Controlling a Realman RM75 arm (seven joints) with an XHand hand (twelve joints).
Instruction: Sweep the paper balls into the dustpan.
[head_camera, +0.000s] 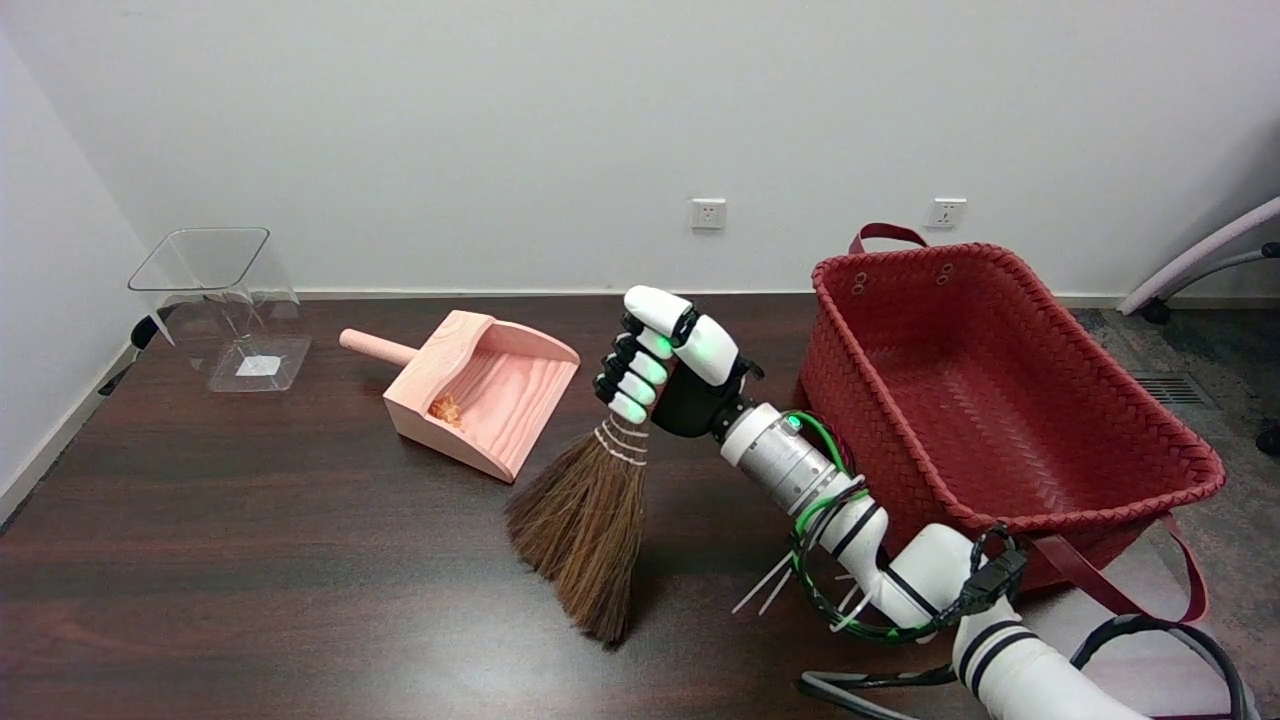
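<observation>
My right hand (668, 365) grips the handle of a small brown straw broom (585, 520), fingers wrapped around it. The bristles hang down and to the left, their tips near the table. A pink wooden dustpan (487, 390) lies to the left of the hand, its mouth facing the broom and its round handle pointing back left. An orange paper ball (446, 408) sits inside the pan near its back wall. I see no paper ball on the tabletop.
A red woven basket (1010, 480) stands just right of my arm, close to the wrist. A clear plastic bin (225, 305) is at the back left corner. The dark wooden table (250, 560) runs left and forward of the broom.
</observation>
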